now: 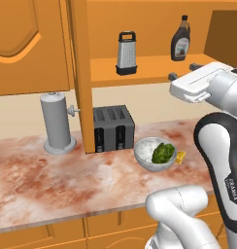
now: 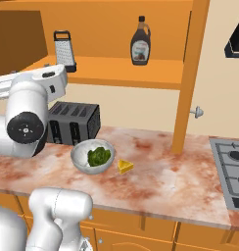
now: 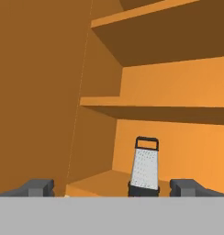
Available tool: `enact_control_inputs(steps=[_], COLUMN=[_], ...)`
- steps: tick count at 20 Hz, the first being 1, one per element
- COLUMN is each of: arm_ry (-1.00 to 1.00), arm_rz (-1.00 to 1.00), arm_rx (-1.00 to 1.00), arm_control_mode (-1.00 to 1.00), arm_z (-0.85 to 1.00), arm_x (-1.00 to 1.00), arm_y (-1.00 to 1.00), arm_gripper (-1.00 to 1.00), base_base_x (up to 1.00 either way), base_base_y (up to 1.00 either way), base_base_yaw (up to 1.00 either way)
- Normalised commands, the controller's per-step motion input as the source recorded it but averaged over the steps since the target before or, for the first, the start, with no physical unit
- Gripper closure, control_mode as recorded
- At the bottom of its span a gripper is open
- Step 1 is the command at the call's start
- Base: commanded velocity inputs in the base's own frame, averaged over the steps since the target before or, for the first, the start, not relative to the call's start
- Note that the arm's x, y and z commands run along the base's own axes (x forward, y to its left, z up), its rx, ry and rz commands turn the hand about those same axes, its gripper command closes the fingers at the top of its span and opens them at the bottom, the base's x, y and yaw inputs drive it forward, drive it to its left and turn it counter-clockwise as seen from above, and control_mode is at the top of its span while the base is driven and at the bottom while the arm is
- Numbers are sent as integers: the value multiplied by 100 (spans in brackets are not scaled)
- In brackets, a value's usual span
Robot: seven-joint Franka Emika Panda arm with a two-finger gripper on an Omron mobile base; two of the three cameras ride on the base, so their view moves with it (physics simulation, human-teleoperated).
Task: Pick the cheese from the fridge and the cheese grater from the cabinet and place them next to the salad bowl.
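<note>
We had the end effector point(image 3: 112, 187) raised level with the cabinet point(image 1: 140, 68) shelf, its fingers spread wide apart and holding nothing, aimed at the cheese grater point(image 3: 145, 167), which stood upright near the left end of that shelf, well apart from the syrup bottle point(image 1: 180, 44) to its right. The cheese point(image 2: 124, 166) already lay on the counter point(image 1: 52, 170) just right of the salad bowl point(image 1: 149, 154). We judged the main risk to be tipping the tall, narrow grater if one finger reached it first, or clipping the shelf's front edge. The cabinet's side wall stood close on the grater's left, leaving little room there; the right side and the space above the handle looked open.
</note>
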Motion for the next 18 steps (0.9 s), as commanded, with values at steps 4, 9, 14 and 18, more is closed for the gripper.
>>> enact_control_inputs(steps=[4,9,14,18], arm_ry=[-8,-12,-1,2], arm_rz=[0,0,0,0], arm_rx=[0,0,0,0], arm_control_mode=[-100,-100,-100,-100], arm_z=[0,0,0,1], arm_x=[34,34,41,37], arm_y=[5,1,7,16], arm_gripper=[-100,-100,-100,-100], base_base_x=[0,0,0,0], base_base_y=[0,0,0,0], base_base_yaw=[0,0,0,0])
